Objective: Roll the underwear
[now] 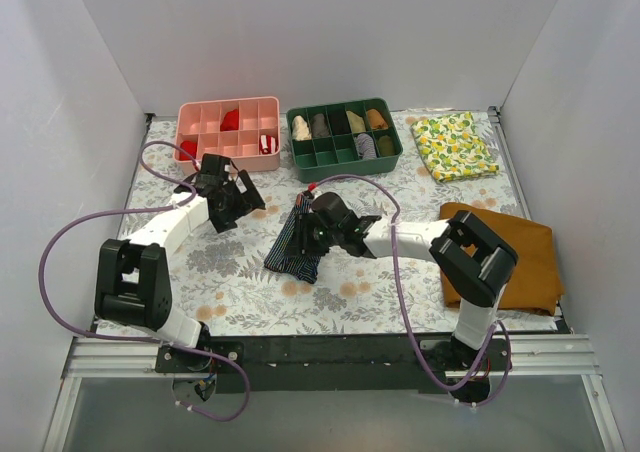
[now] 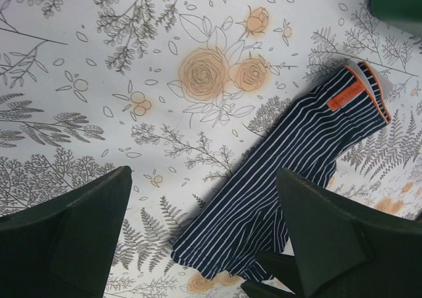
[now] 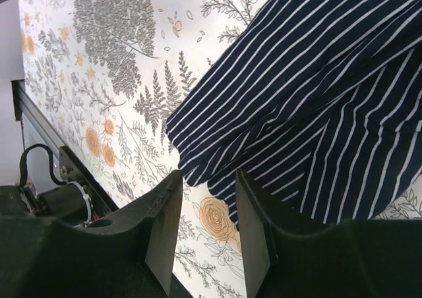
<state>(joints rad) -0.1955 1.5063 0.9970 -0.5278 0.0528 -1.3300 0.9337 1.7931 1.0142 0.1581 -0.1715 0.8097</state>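
The underwear (image 1: 293, 246), dark navy with thin pale stripes, lies on the floral tablecloth as a long narrow strip set diagonally. Its orange-trimmed waistband (image 2: 369, 87) points toward the green tray. My left gripper (image 1: 240, 198) hovers to the left of the strip, jaws wide open and empty; in the left wrist view the underwear (image 2: 290, 159) runs under my right finger (image 2: 336, 238). My right gripper (image 1: 305, 234) sits over the strip's near end. In the right wrist view its jaws (image 3: 209, 179) stand apart with only tablecloth between them, and the underwear (image 3: 316, 93) lies just beyond the fingertips.
A pink compartment tray (image 1: 228, 107) and a green compartment tray (image 1: 343, 155) holding rolled cloths stand at the back. A lemon-print cloth (image 1: 455, 144) lies at the back right and a mustard-brown cloth (image 1: 520, 257) at the right edge. White walls enclose the table.
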